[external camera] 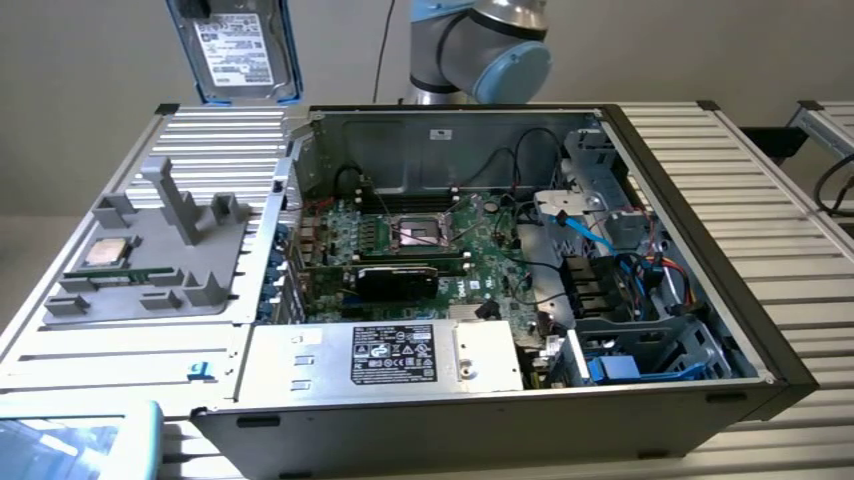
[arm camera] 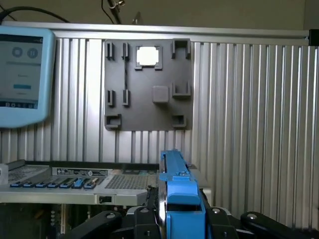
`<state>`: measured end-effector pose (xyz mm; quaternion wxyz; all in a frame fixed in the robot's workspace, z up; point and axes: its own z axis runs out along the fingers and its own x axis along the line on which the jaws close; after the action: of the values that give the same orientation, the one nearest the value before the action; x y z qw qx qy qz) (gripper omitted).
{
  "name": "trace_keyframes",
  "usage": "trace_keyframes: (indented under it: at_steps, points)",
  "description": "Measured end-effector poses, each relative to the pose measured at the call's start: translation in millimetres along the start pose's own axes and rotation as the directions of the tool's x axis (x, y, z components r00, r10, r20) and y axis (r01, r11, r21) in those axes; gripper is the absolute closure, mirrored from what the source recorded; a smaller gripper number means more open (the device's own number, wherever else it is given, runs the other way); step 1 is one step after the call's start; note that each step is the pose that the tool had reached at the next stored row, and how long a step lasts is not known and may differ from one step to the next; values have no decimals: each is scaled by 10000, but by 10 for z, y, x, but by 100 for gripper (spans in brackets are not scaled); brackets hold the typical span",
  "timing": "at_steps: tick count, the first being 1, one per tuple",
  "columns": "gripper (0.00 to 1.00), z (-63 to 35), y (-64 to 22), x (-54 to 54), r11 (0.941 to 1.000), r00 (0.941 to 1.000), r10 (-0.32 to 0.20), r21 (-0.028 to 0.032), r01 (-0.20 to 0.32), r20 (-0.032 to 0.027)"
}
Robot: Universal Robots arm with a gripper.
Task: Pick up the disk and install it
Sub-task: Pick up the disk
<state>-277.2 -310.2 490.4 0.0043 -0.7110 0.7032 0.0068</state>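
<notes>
Jaws half-closed, gripping disk (external camera: 244, 52) by its blue carrier edge, above table (external camera: 747, 170), off case's (external camera: 400, 410) far corner at the exterior view's left. We fear narrow hold lets it swing, clipping cables (external camera: 591, 232).

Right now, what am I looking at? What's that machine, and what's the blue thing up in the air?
It's a robot arm with a gripper, its pinching hand. One picture comes from a camera off the arm; the other from a camera on the wrist. On the ribbed table lies an open computer case, and beside it a grey holder with a small silver chip. The gripper is shut on the disk, a silver drive in a blue frame, held in the air.
</notes>
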Motion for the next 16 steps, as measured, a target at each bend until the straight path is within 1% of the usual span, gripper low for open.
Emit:
trace_keyframes:
  at_steps: [4,16]
  points:
    - [63,-2,-102,82,10000,10000,0,-1,0,0]
    - [63,-7,-534,353,10000,10000,0,-4,0,0]
